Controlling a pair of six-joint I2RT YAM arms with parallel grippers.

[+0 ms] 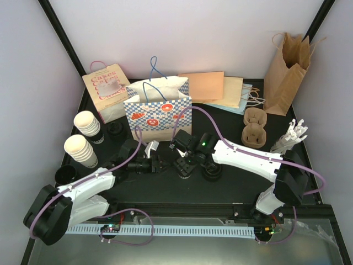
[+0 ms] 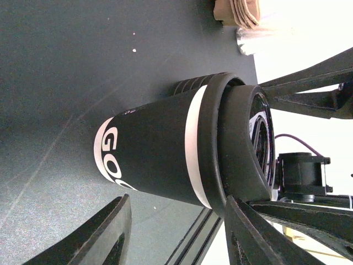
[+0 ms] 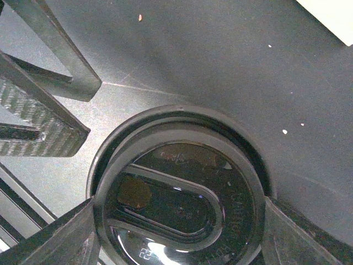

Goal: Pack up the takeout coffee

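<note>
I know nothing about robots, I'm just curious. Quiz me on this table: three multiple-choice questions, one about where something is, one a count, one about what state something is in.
1. Where on the table do the cream cup stacks stand?
A. at its right edge
B. at its left side
C. at its near right corner

2. How many cream cup stacks are there?
A. one
B. four
C. two

3. How is the black cup lettered "GO"?
A. upright, with a black lid on top
B. lying on its side
C. upright, with no lid

Answers:
1 B: the top view shows both stacks left of the checkered bag.
2 C: two separate stacks stand one nearer than the other.
3 A: the left wrist view shows it standing on its base with the lid over its rim.
</note>
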